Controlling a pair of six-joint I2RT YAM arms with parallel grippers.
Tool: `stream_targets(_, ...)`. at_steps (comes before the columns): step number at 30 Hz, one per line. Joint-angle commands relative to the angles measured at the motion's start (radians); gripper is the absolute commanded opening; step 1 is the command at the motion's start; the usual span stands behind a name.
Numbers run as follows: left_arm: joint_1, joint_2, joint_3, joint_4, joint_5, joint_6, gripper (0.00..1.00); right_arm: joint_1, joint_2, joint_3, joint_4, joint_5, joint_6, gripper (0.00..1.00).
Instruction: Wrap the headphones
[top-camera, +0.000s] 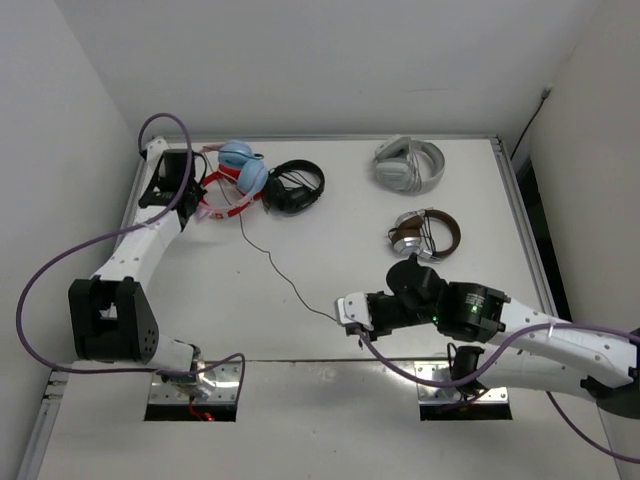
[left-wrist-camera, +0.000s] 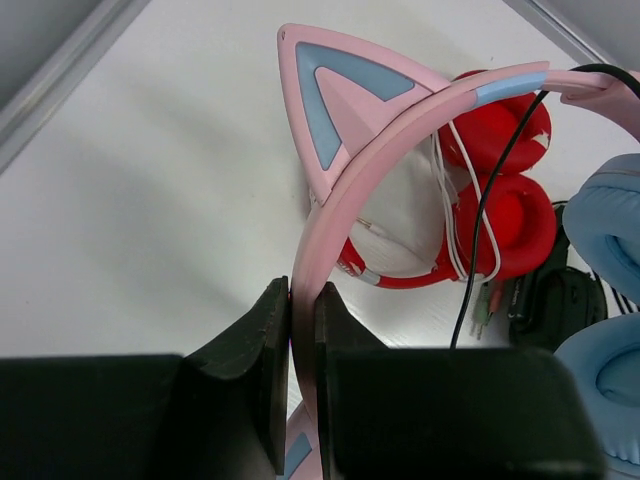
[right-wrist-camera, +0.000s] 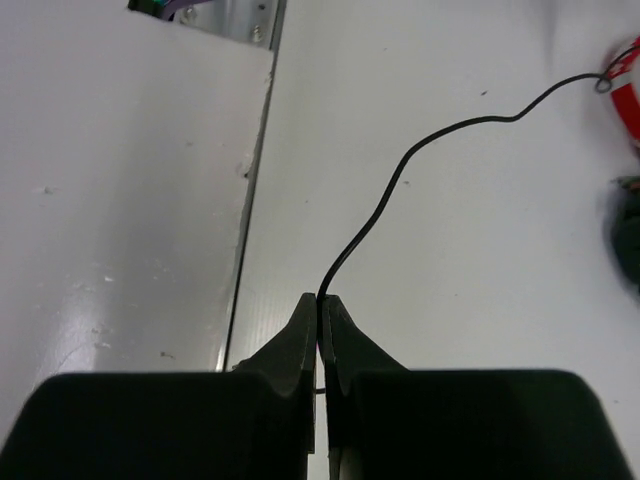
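The headphones (top-camera: 243, 166) lie at the table's back left, with light blue cups (left-wrist-camera: 615, 220) and a pink cat-ear headband (left-wrist-camera: 400, 110). My left gripper (left-wrist-camera: 303, 300) is shut on that pink headband, its two black fingers pinching the band edge-on; in the top view it (top-camera: 193, 192) sits just left of the cups. The thin black cable (top-camera: 285, 275) runs from the headphones diagonally toward the table's front middle. There my right gripper (top-camera: 350, 312) is shut on the cable's end (right-wrist-camera: 400, 170), the wire entering between its tips (right-wrist-camera: 320, 300).
A red pair (left-wrist-camera: 505, 215) lies under and beside the pink band, a black pair (top-camera: 295, 187) just to its right. A grey pair (top-camera: 408, 165) and a brown pair (top-camera: 425, 233) sit at the back right. The table's front seam (right-wrist-camera: 250, 200) runs close to my right gripper.
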Motion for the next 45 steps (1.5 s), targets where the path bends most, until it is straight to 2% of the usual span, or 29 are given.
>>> stream_targets(1,-0.04,-0.02,0.005,0.156,-0.109,0.067,0.0,-0.001,-0.015,0.098,0.041,0.024,0.014,0.0)
stream_targets(13,-0.125,-0.002,-0.084,0.261,-0.136,0.278,0.0,-0.083,0.014,0.268,0.101,0.064,0.005,0.0)
stream_targets(19,-0.168,-0.002,-0.13,0.298,-0.126,0.319,0.0,-0.113,0.032,0.316,0.148,0.064,-0.004,0.0)
stream_targets(30,-0.225,-0.1,-0.262,0.382,0.072,0.492,0.0,-0.167,0.072,0.362,0.292,0.124,-0.004,0.0)
stream_targets(40,-0.254,-0.152,-0.362,0.391,0.196,0.561,0.0,-0.311,0.156,0.448,0.42,0.167,0.045,0.0)
stream_targets(45,-0.254,-0.203,-0.385,0.38,0.357,0.625,0.0,-0.397,0.213,0.468,0.482,0.112,0.083,0.0)
